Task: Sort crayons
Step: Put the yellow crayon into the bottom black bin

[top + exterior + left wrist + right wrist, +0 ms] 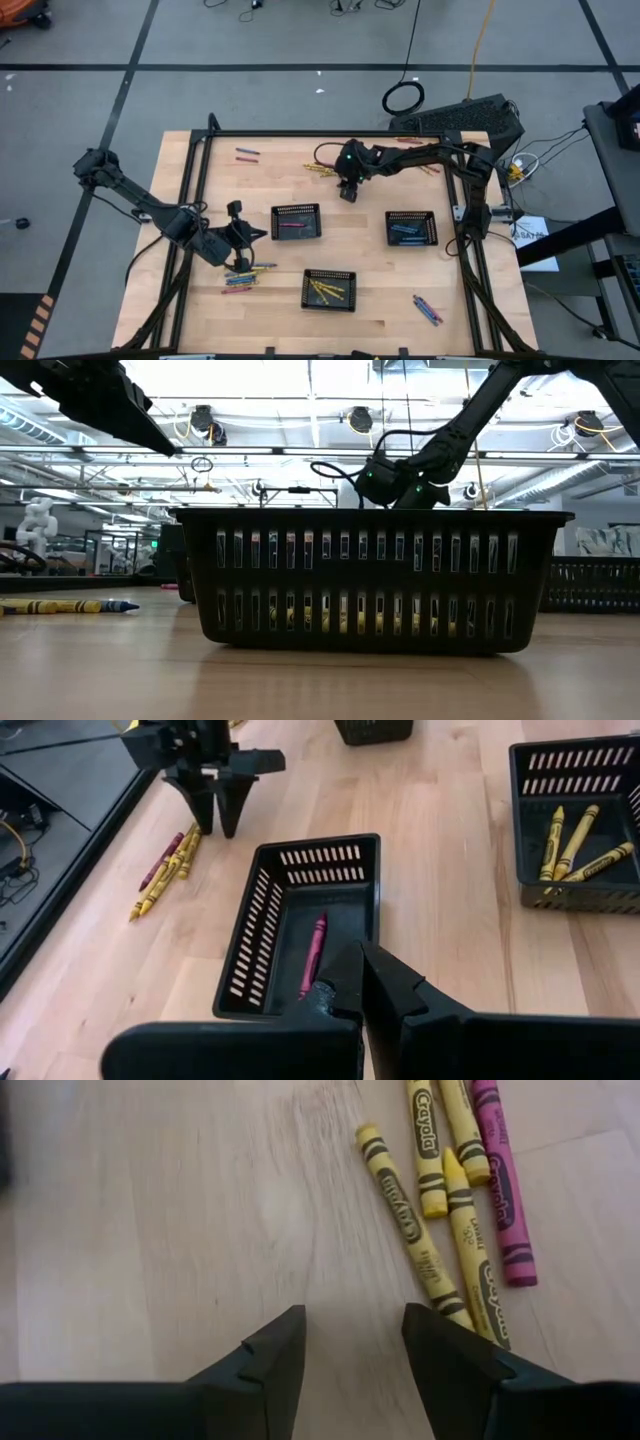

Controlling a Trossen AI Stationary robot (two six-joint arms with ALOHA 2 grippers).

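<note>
Crayons lie in loose piles on the wooden table: yellow and pink ones (318,171) at the far middle, and a mixed pile (247,276) at the near left. My right gripper (350,1342) hangs open just above the table beside the far pile (455,1200), with bare wood between its fingers. My left gripper (348,968) is shut with nothing in it. It hovers at the left end of the black mesh tray (262,920), where one pink crayon (313,955) lies flat on the tray's floor.
A tray (412,228) at the right holds blue crayons; the near tray (329,289) holds yellow ones. More crayons lie at the far left (247,153) and near right (427,308). A black frame (200,170) borders the table. Bare wood lies between the trays.
</note>
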